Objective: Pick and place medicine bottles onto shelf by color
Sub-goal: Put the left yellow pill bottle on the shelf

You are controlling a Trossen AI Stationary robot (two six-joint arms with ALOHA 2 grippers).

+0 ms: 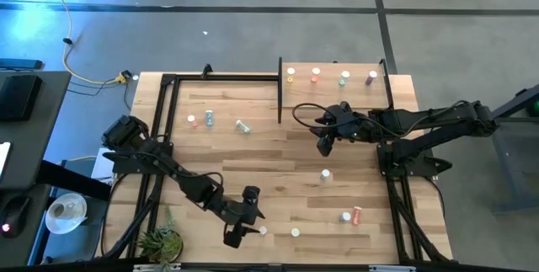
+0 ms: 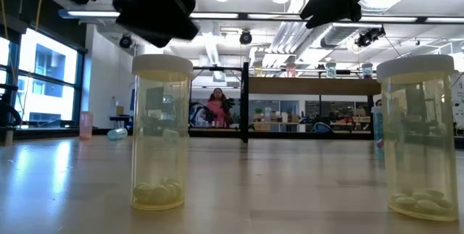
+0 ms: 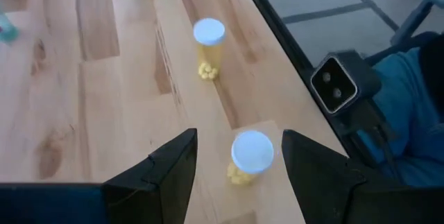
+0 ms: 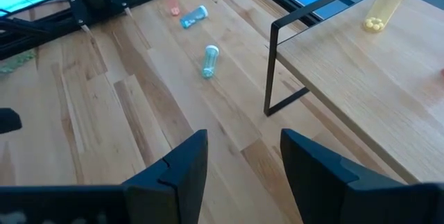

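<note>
Pick step: left gripper [image 3: 239, 165], fingers spread, poised over near-edge yellow bottle [image 3: 248, 157]; next, descend and pinch. Right gripper [image 4: 243, 158] spread, empty, beside shelf [image 4: 361, 71].

The counter [image 1: 278, 158] is pale wood in long planks, its grain and darker streaks plain, with a soft sheen that catches the room light in the low view. The shelf [image 4: 361, 64] is smooth light plywood edged by a thin black metal frame [image 4: 277, 71]. The yellow bottles [image 2: 161, 132] are clear, glossy plastic, tinted and see-through, showing pills at the bottom; their caps [image 3: 251, 150] are matt white plastic. The left gripper [image 3: 239, 168] has matt black fingers [image 3: 173, 168], like plastic. The floor [image 1: 253, 28] is smooth grey.
</note>
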